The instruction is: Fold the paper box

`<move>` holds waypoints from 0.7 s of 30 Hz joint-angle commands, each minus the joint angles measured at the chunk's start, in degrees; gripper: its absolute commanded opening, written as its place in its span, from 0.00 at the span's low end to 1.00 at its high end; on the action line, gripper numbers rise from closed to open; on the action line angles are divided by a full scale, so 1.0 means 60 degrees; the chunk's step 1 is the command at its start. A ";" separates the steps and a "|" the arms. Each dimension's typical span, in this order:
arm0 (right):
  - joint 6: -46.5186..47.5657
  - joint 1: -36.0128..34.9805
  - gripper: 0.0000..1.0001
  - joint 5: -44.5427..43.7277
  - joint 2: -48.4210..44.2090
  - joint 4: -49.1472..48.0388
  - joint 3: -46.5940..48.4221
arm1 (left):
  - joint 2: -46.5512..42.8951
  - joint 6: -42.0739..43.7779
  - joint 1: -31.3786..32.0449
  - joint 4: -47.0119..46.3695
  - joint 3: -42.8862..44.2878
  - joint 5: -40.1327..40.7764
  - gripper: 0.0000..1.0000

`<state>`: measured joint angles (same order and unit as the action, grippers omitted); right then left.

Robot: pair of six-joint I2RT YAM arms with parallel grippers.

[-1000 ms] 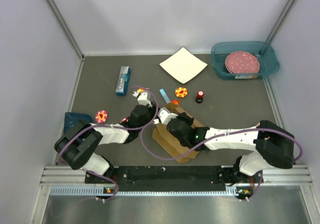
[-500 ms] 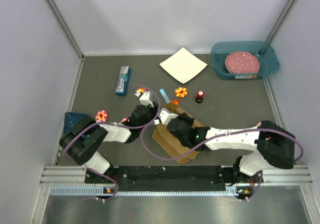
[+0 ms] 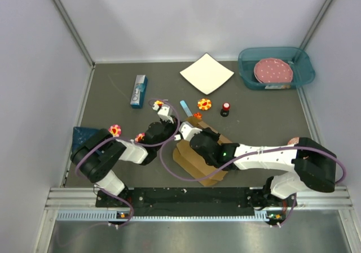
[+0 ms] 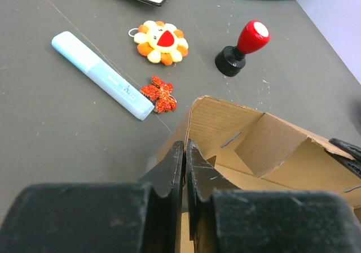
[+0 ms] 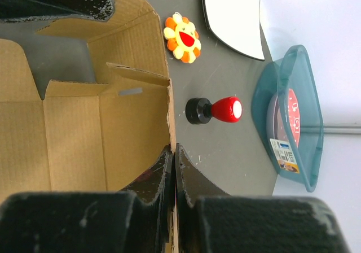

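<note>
Paper box lies on the tabletop at near centre. Just behind its far corner sits a leaf ornament, with a marker to its left, a flower toy behind it and an upright stamp to its right. Square plate lies far centre. Tub stands in the far right corner with a disc in it. Carton lies far left.

Matt brown corrugated cardboard paper box, glossy red plastic stamp, scuffed matt grey table
</note>
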<state>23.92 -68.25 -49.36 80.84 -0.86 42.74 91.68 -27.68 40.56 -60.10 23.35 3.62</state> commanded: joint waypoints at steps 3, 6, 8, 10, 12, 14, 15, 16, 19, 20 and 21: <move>-0.0281 -0.0095 0.00 -0.0034 -0.0392 -0.0413 0.0098 | -0.0557 -0.0116 0.0008 -0.0473 -0.0230 -0.0119 0.00; -0.0267 -0.0095 0.00 -0.0122 -0.0348 -0.0427 0.0113 | -0.0850 -0.0497 -0.0006 -0.0137 -0.0259 -0.0207 0.00; -0.0281 -0.0095 0.00 -0.0224 -0.0304 -0.0457 0.0127 | -0.0982 -0.0674 0.0066 -0.0019 -0.0260 -0.0266 0.00; -0.0267 -0.0110 0.00 -0.0399 -0.0260 -0.0500 0.0128 | -0.1202 -0.0879 0.0125 0.0142 -0.0318 -0.0193 0.00; -0.0267 -0.0124 0.00 -0.0488 -0.0246 -0.0544 0.0128 | -0.1421 -0.1156 0.0257 0.0288 -0.0376 -0.0032 0.00; -0.0223 -0.0124 0.00 -0.0707 -0.0260 -0.0647 0.0127 | -0.1568 -0.1362 0.0388 0.0362 -0.0421 0.0129 0.00; -0.0237 -0.0153 0.00 -0.0752 -0.0260 -0.0691 0.0098 | -0.1728 -0.1551 0.0447 0.0392 -0.0479 0.0202 0.00; -0.0208 -0.0168 0.00 -0.0854 -0.0275 -0.0735 0.0084 | -0.1788 -0.1640 0.0593 0.0464 -0.0494 0.0261 0.00; -0.0106 -0.0256 0.00 -0.1074 -0.0260 -0.1027 -0.0034 | -0.1979 -0.1861 0.1031 0.0626 -0.0509 0.0510 0.00; -0.0105 -0.0271 0.00 -0.1089 -0.0246 -0.1042 -0.0048 | -0.2023 -0.1817 0.1164 0.0670 -0.0509 0.0626 0.00; -0.0134 -0.0343 0.00 -0.1118 -0.0231 -0.1028 -0.0063 | -0.2008 -0.1788 0.1296 0.0699 -0.0509 0.0860 0.00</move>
<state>24.03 -68.71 -53.69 80.64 -3.01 42.74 81.89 -36.07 45.10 -53.78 20.34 5.89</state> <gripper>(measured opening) 0.008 0.013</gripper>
